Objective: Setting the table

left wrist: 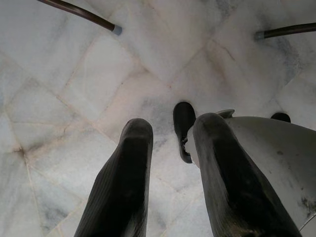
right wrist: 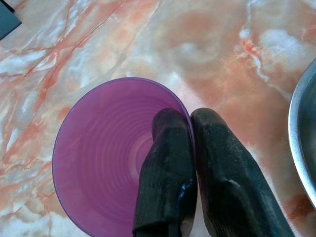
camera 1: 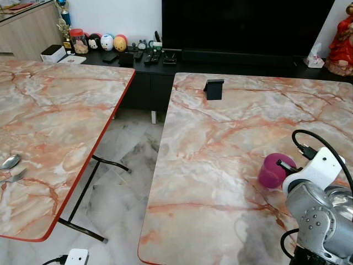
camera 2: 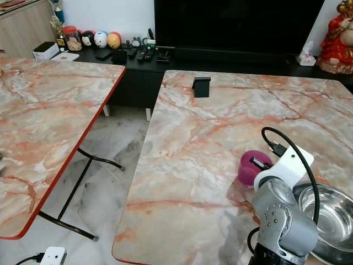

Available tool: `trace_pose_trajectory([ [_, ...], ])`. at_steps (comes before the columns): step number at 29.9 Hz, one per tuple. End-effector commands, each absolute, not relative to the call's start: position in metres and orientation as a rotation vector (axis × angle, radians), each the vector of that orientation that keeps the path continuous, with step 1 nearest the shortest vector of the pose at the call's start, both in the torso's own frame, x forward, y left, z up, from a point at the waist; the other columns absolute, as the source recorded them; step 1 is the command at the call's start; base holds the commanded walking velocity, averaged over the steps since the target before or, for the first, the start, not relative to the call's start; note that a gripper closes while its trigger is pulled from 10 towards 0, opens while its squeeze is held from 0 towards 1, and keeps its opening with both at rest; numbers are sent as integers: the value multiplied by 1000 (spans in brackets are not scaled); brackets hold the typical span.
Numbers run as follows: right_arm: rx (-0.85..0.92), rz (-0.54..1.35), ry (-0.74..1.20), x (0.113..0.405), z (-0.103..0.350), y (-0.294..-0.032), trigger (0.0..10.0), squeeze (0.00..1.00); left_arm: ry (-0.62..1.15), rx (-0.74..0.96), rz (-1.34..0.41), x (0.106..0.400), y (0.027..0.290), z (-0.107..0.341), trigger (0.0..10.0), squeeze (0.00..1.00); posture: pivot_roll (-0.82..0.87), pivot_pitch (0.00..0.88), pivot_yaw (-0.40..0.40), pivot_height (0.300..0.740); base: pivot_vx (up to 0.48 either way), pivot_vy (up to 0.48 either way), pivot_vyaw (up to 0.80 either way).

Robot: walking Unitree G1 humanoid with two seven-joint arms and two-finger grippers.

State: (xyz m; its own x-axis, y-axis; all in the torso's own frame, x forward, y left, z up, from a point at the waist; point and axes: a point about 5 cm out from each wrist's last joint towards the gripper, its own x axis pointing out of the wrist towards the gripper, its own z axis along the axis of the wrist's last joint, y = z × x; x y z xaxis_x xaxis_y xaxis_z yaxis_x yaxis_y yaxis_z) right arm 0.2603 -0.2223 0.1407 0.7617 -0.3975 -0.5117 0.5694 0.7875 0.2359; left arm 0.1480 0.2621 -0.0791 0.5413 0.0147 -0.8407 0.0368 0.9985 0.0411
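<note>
Marble-patterned tabletops are seen twice: one table [camera 1: 49, 127] with a red edge on the robot's left and a second table [camera 2: 209, 143] before it, with a strip of pale tiled floor [camera 1: 124, 165] between them. One purple cup [camera 2: 251, 167] is stood upright near the near right corner of the second tabletop, and one steel bowl [camera 2: 331, 218] is set just beside it, closer to that corner. One small dark stand [camera 2: 201, 86] is placed near the far edge of the same tabletop. One spoon and one fork [camera 1: 10, 165] are laid at the left edge of the left tabletop. The right arm [camera 2: 281, 210] is bent up over the near edge, its wrist turned towards the cup. The right gripper [right wrist: 190, 128] is closed on the cup's rim, one finger inside the wall and one outside, so the wall is pinched between them. The left gripper [left wrist: 170, 143] is hung low over the floor tiles, its two fingers [left wrist: 128, 168] spread apart with nothing between them, and two dark table feet are seen beyond it.
</note>
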Motion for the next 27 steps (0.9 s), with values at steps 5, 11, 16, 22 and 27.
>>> trace_pose_trajectory([
  [5, 403, -545, 444, 265, 144, -221, 10000, 149, 1025, 53, -22, 143, 262, -81, 10000, 0, -48, 0, -31, 740, 0, 0, 0],
  [11, 395, -556, 438, 266, 146, -223, 10000, 188, 1024, 51, -21, 143, 263, -81, 10000, 0, -46, 0, -31, 740, 0, 0, 0],
  [16, 393, -565, 433, 266, 147, -224, 10000, 188, 1024, 52, -23, 143, 263, -81, 10000, 0, -48, 0, -29, 740, 0, 0, 0],
  [22, 395, -573, 426, 267, 149, -226, 10000, 188, 1022, 48, -22, 143, 263, -81, 10000, 0, -48, 0, -29, 740, 0, 0, 0],
  [27, 402, -579, 433, 267, 147, -225, 10000, 173, 1022, 45, -23, 143, 262, -81, 10000, 0, -47, 0, -30, 740, 0, 0, 0],
])
